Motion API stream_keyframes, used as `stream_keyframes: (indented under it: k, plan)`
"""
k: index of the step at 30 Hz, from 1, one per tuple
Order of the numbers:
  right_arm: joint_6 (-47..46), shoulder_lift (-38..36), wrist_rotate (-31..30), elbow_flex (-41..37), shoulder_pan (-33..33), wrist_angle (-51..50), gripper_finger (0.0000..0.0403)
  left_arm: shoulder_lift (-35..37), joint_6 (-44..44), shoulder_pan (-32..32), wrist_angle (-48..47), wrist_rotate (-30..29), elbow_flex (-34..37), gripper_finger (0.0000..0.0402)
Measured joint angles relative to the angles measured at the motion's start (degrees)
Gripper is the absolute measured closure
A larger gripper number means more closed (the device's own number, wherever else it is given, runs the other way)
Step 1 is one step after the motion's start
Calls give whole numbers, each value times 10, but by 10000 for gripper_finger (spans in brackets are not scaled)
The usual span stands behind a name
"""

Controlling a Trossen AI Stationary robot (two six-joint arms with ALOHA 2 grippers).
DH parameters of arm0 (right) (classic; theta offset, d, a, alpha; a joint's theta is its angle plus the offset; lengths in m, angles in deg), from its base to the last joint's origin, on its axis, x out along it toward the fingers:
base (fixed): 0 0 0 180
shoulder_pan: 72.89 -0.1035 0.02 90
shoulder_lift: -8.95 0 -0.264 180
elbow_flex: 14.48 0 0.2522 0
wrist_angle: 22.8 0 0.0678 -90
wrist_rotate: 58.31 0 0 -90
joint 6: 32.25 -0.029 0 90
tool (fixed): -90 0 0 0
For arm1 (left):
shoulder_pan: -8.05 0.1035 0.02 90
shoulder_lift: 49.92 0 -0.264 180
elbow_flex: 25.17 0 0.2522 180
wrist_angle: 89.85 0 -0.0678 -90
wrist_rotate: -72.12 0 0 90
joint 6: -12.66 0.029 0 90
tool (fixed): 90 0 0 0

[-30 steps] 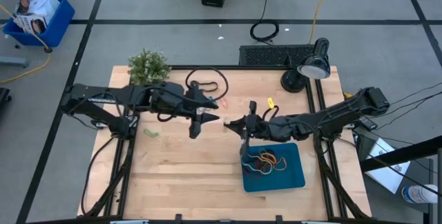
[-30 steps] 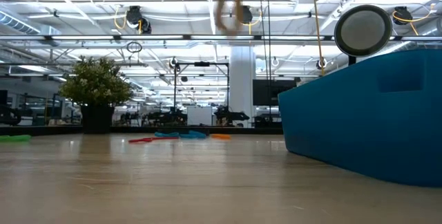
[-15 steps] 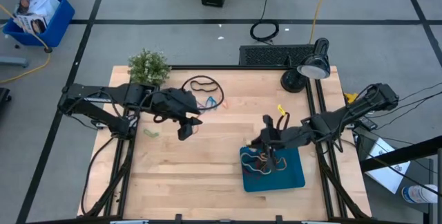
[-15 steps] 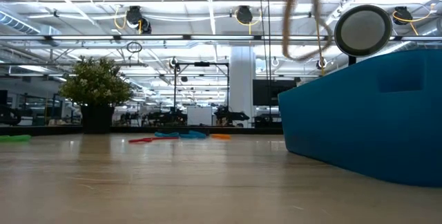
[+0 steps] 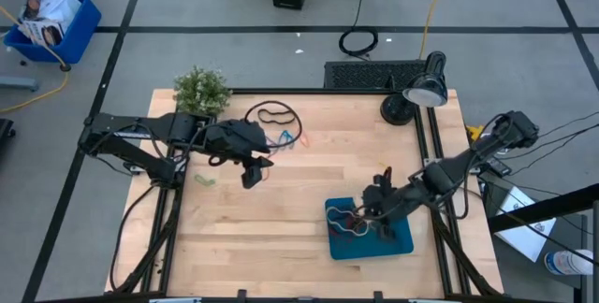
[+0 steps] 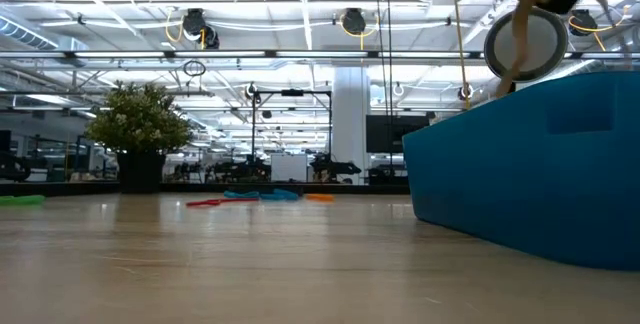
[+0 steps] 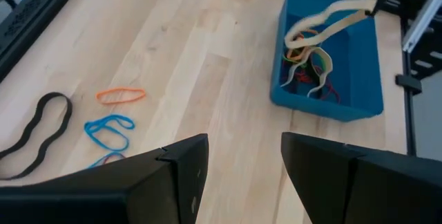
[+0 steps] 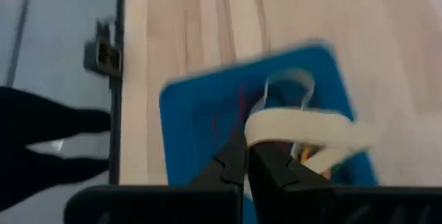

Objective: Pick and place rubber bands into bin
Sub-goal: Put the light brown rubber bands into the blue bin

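The light wooden table fills the middle of the high view, with the flat teal-blue rectangular bin lying at its lower right. Over that bin hangs the right gripper, its dark fingers pinched shut on a wide tan rubber band that droops in a limp loop just above the tangle of red, orange and green bands already lying in the bin. The left gripper waits over the left-centre of the table with its fingers spread and nothing between them. Beyond it, towards the upper middle of the high view, loose bands remain on the wood: a long black loop, a blue band and a thin orange band, near one another but none touching the bin. These bands look very light, soft and floppy, likely to sag, stretch and cling to a fingertip instead of dropping cleanly, so the pinch should probably take a single strand where it lies clear of its neighbours, pressed close to the wood.
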Motion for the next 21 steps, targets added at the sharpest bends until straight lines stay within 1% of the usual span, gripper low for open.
stream_keyframes:
  k: [4,8,12,17,21]
  plan:
    - [-66,13,22,0,-13,-67,402,0,-11,0,0,-5,0,213]
    - [-109,30,60,-34,-18,-80,403,0,-12,0,0,-11,0,213]
    - [-128,44,86,-88,-18,-46,403,0,-19,0,0,-11,0,213]
    - [-136,45,89,-154,-18,19,403,0,-26,0,0,-12,0,213]
    - [-152,44,89,-180,-18,43,402,0,-26,0,0,-12,0,213]
